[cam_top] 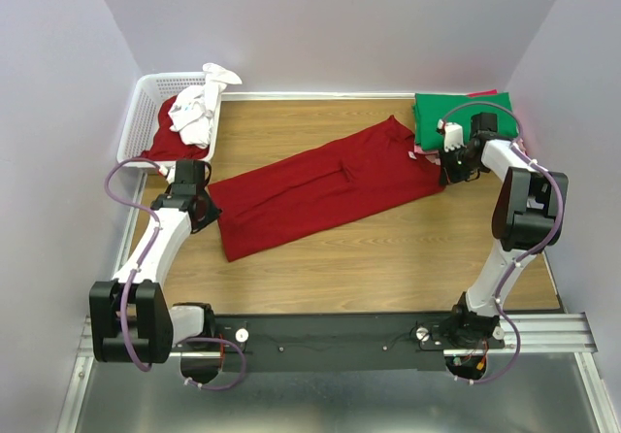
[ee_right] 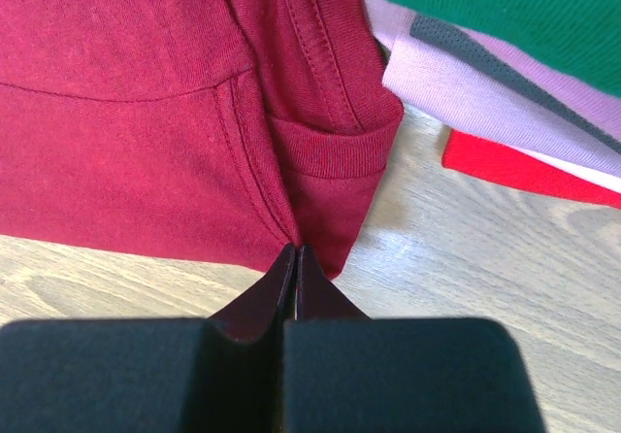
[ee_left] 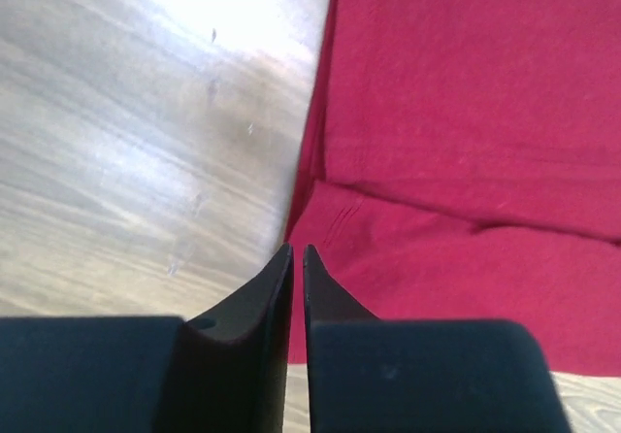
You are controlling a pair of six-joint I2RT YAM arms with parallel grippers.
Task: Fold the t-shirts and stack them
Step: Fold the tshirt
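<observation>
Left fingers [ee_left: 257,307] barely parted on nothing, right fingers [ee_right: 252,312] pressed together at the sleeve edge of the dark red cloth t-shirt [cam_top: 325,183].
Folded into a strip, it lies right of the white plastic lattice basket [cam_top: 136,113], long axis slanting away from it, sleeve end meeting the green-topped folded stack [cam_top: 456,111] across from the basket; bare wooden tabletop [cam_top: 388,258] spreads nearer than the basket.

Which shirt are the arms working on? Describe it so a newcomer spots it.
On the wooden table, the dark red shirt lies midway, a long folded strip set slantwise. Unlike the green-topped pile and the clothes in the basket, it is stretched out flat.
</observation>
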